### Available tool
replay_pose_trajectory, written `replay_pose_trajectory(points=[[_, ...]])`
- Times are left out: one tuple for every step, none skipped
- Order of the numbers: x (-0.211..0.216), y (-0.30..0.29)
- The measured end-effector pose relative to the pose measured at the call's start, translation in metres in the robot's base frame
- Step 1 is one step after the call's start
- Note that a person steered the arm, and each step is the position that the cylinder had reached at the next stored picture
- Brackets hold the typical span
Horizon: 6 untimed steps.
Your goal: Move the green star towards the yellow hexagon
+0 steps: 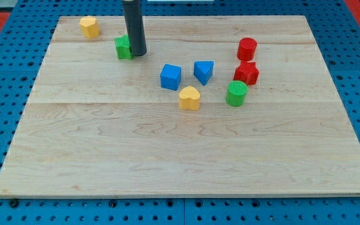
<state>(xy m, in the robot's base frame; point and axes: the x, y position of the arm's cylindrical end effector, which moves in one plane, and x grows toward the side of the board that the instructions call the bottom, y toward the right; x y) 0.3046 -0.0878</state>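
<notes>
Closest to the camera is the yellow heart (189,98), with a blue cube (171,76) and blue triangle block (204,71) just behind it, and off to the view's right a green cylinder (236,93), a red star-ish block (247,73) and a red cylinder (247,48) on the wooden worktop (167,156). No jaws on this end effector, it's just a rod gripping nothing, and my tip (137,54) sits touching the right side of the green star (124,47) near the view's top left. Yellow hexagon (89,27) is up in the top-left corner, a little apart from the star.
</notes>
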Motion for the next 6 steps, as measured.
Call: replay_pose_trajectory(points=[[-0.003,0.008],[-0.005,-0.005],[-0.006,-0.021],[-0.006,-0.029],[-0.006,-0.036],[-0.006,-0.030]])
